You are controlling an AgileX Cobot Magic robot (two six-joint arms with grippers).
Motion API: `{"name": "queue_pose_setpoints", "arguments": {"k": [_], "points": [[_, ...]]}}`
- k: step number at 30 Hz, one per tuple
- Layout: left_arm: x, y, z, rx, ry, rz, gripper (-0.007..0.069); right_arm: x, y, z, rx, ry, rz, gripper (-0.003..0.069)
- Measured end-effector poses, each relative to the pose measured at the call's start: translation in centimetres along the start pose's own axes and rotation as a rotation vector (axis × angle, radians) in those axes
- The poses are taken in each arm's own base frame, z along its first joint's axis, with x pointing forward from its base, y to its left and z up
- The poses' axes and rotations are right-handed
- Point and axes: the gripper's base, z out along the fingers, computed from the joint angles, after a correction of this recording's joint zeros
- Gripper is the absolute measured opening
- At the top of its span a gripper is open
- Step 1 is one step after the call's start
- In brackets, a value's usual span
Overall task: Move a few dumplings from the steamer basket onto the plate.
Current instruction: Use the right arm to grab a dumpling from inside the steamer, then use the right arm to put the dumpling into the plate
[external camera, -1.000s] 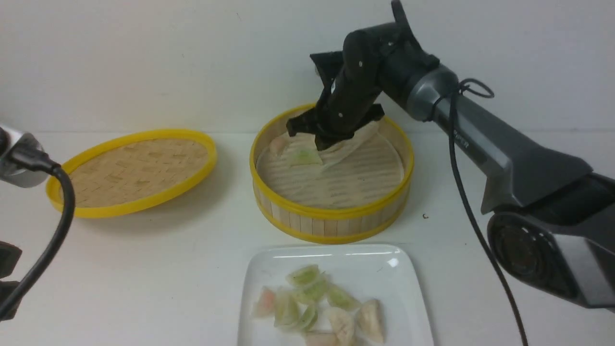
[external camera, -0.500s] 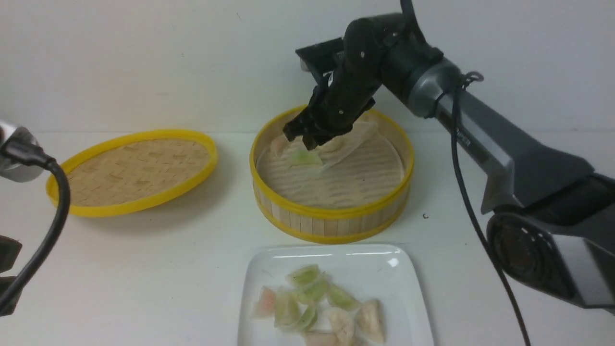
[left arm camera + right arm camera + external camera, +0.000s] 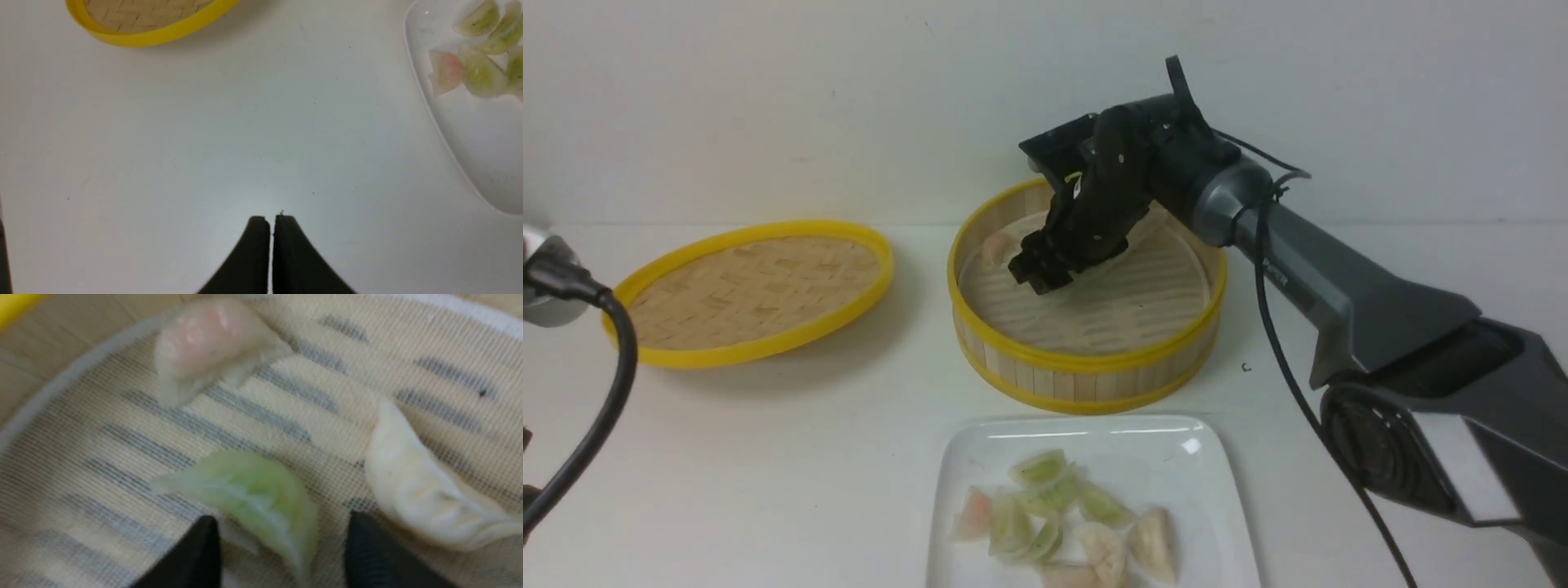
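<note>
Green and soft, the dumpling (image 3: 261, 490) we should pick next lies on the basket (image 3: 1086, 384) floor, nearer the left edge than the right. Our right gripper (image 3: 285, 521) is down in the basket with its fingers spread, one on each side of the green dumpling, and it grips nothing. Our left gripper (image 3: 271, 222) has its fingers pressed together with nothing in them, out past the plate's (image 3: 1094, 425) left edge. We think the dumpling is light and squashy, with thin, wet skin that could slip or tear. We should hold it by its fat middle, not its thin tips, and squeeze only a little. The pink dumpling (image 3: 216, 339) sits close to the basket's left wall, and the white dumpling (image 3: 425, 490) is near our fingers, so we should close without bumping it. Then we should go straight up over the tall front edge before we move to the plate. Many dumplings sit in the plate's middle and toward its left edge. We see open room by its back right corner, so that looks like a good spot to set this one down.
</note>
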Motion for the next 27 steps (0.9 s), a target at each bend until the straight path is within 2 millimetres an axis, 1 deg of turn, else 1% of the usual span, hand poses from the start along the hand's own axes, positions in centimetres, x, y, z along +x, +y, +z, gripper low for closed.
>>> {"name": "queue_pose_setpoints", "arguments": {"k": [1, 2, 3, 4, 6, 7, 8, 9, 12, 13, 14, 15, 17, 18, 19, 20, 21, 22, 23, 24, 26, 27], "points": [[0.0, 0.0, 0.0, 0.000, 0.001, 0.000, -0.0006, 0.1, 0.0, -0.1, 0.003, 0.010, 0.000, 0.0218], [0.0, 0.0, 0.0, 0.000, 0.001, 0.000, -0.0006, 0.2, 0.0, -0.2, 0.002, 0.027, 0.002, 0.0134], [0.0, 0.0, 0.0, 0.000, 0.001, 0.000, -0.0006, 0.2, 0.0, -0.4, 0.001, 0.032, 0.002, 0.0087], [0.0, 0.0, 0.0, 0.000, 0.001, 0.000, -0.0006, 0.1, 0.0, -0.7, 0.000, 0.038, 0.002, 0.0064], [0.0, 0.0, 0.0, 0.000, 0.002, -0.001, -0.0006, -0.3, 0.1, -2.2, -0.002, 0.043, 0.004, 0.0056], [0.0, 0.0, 0.0, 0.000, 0.002, -0.002, -0.0006, -0.8, 0.2, -3.4, -0.004, 0.024, 0.016, 0.0056], [0.0, 0.0, 0.0, 0.000, 0.002, -0.002, -0.0006, -0.8, 0.2, -3.4, -0.004, 0.024, 0.019, 0.0056], [0.0, 0.0, 0.0, 0.001, 0.002, -0.003, -0.0006, -1.7, 0.4, -5.5, -0.007, -0.017, 0.031, 0.0056], [0.0, 0.0, 0.0, -0.001, 0.002, -0.003, -0.0006, -2.9, 1.0, -9.7, -0.034, -0.084, 0.052, 0.0056], [0.0, 0.0, 0.0, 0.000, 0.002, -0.003, -0.0006, -2.9, 1.4, -10.6, -0.045, -0.082, 0.052, 0.0056], [0.0, 0.0, 0.0, 0.000, 0.003, -0.004, -0.0006, -2.9, 2.1, -12.6, -0.058, -0.085, 0.048, 0.0056], [0.0, 0.0, 0.0, -0.001, 0.002, -0.004, -0.0006, -2.5, 2.7, -13.6, -0.067, -0.069, 0.042, 0.0056], [0.1, 0.0, -0.1, 0.000, 0.000, -0.005, -0.0006, -1.1, 3.8, -15.1, -0.080, -0.019, 0.023, 0.0056], [0.1, 0.0, -0.1, 0.000, -0.001, -0.005, -0.0006, -0.2, 4.3, -15.0, -0.086, 0.020, 0.014, 0.0056], [0.1, 0.0, -0.1, 0.000, -0.001, -0.005, -0.0006, 1.0, 4.9, -15.5, -0.095, 0.061, 0.003, 0.0056], [0.1, 0.0, -0.1, 0.001, -0.001, -0.005, -0.0006, 1.4, 5.2, -16.2, -0.098, 0.067, -0.001, 0.0056], [0.1, 0.0, -0.1, 0.006, -0.002, -0.007, -0.0006, 4.1, 5.9, -16.4, -0.114, 0.157, -0.004, 0.0056], [0.1, -0.1, -0.1, 0.007, -0.003, -0.008, -0.0006, 4.3, 6.0, -16.9, -0.116, 0.156, -0.007, 0.0056], [0.1, -0.1, -0.2, 0.012, -0.004, -0.009, -0.0006, 6.9, 6.3, -16.7, -0.123, 0.240, -0.004, 0.0056], [0.1, -0.1, -0.2, 0.016, -0.005, -0.010, -0.0006, 8.5, 6.4, -16.7, -0.125, 0.286, 0.000, 0.0056], [0.1, -0.2, -0.2, 0.019, -0.006, -0.011, -0.0006, 11.4, 6.4, -16.2, -0.121, 0.354, 0.021, 0.0056], [0.1, -0.2, -0.2, 0.020, -0.008, -0.012, -0.0006, 12.3, 6.4, -15.8, -0.117, 0.363, 0.033, 0.0056]]}}
